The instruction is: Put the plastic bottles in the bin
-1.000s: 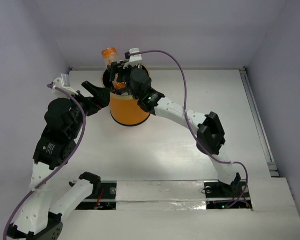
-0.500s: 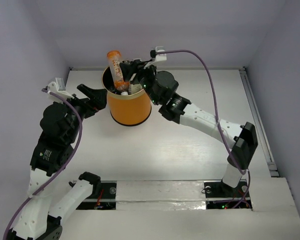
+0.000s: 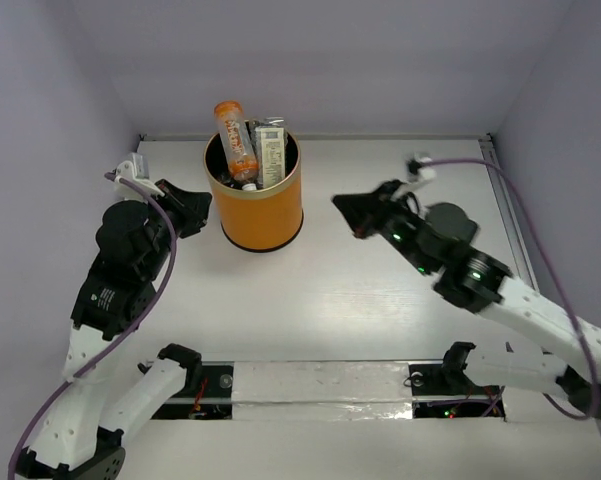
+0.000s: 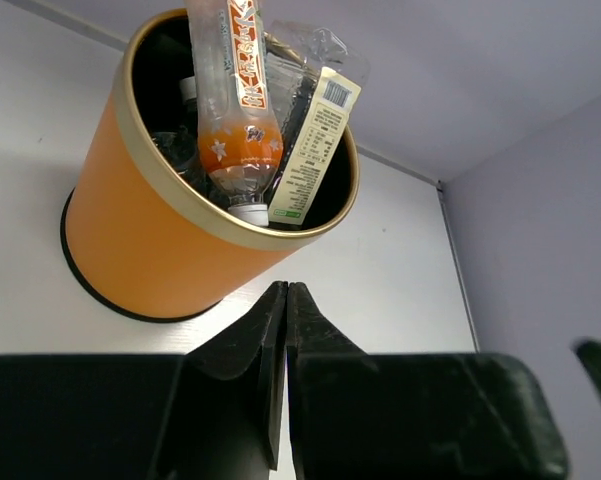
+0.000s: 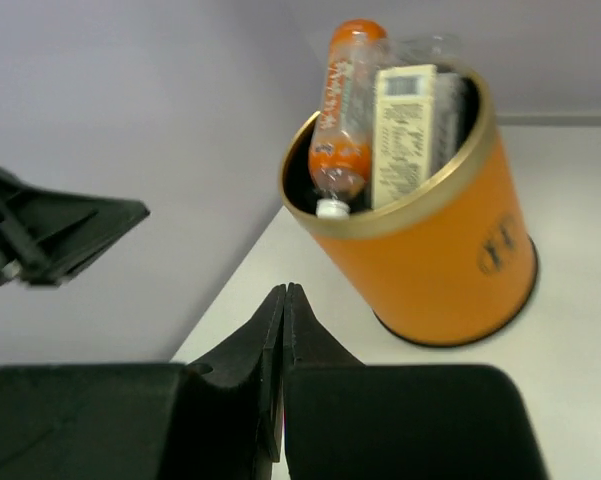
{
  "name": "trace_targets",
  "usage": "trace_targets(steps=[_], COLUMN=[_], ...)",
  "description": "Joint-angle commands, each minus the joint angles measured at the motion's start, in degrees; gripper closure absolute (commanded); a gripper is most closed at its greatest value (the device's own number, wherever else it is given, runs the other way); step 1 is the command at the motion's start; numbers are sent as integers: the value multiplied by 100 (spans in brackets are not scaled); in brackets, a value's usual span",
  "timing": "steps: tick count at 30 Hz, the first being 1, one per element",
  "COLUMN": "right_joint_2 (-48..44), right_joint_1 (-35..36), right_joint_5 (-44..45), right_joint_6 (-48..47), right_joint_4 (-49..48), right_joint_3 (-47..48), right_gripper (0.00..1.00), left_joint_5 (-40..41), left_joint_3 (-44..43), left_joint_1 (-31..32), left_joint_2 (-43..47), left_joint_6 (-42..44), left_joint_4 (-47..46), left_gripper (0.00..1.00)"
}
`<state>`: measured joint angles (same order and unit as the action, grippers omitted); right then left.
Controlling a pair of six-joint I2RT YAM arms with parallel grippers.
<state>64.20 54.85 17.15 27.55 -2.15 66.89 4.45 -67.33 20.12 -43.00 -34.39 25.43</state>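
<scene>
Near the tabletop's (image 3: 380, 300) far edge, bottles (image 3: 236, 138) stand on end in the bin (image 3: 263, 215), nearer left gripper (image 3: 204, 201) than right gripper (image 3: 340, 203) (both closed, empty).

1. I work at a white table (image 3: 360, 300) with a faint wood grain; its surface is slightly glossy and unevenly lit.
2. A pale lilac back wall (image 3: 380, 60) rises straight from the table's far edge.
3. A left wall (image 3: 30, 120) and a right wall (image 3: 580, 150) of the same lilac close in the sides, so the table sits inside a three-sided box.
4. A thin metal rail (image 3: 518, 240) runs along the table's right edge, from the far corner toward me.
5. Along the near edge lies a white strip (image 3: 320, 380); its lower band is glossy and catches the light.
6. The light is soft, and the shadows on the table are faint.
</scene>
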Motion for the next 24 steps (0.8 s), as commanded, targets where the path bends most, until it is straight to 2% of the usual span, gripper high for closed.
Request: trace_targets(steps=[1,2,3,5,6,8,9,12,17,24], right_joint_2=[-1694,-2014,-2296,-3067,-3281,-3807,-3932,-4196,-4092,-3925], right_joint_1=[52,52,52,52,52,52,52,52,52,52], right_joint_5=[462,630,780,1237,1404,1825,1958,2345,2811,2671], right_joint_6=[250,303,434,628,881,1076,1234,1341,1183,1226], right_joint_4=[1343,1627,1909,2621,2841,3289,3387,3616,3906,3836], right_joint_3=[-536,-641,-816,-932,-985,-1003,-994,-854,-494,-555], right_gripper=[100,96,91,74,48,26,14,2,1,1], left_joint_5=[-50,-49,-84,-189,-294,-392,-418,-594,-550,-586], left_joint_3=[-193,-201,-193,-132,-105,-70,-70,-140,-105,124], left_joint_1=[-26,-26,-26,-26,-26,-26,-26,-26,-26,-26], left_joint_2=[81,116,134,230,257,292,293,187,160,292], left_joint_6=[161,152,135,117,65,12,-15,-24,-120,-182], left_joint_4=[75,111,155,164,147,85,76,76,85,120], left_gripper=[100,100,95,78,58,40,4,1,1,1])
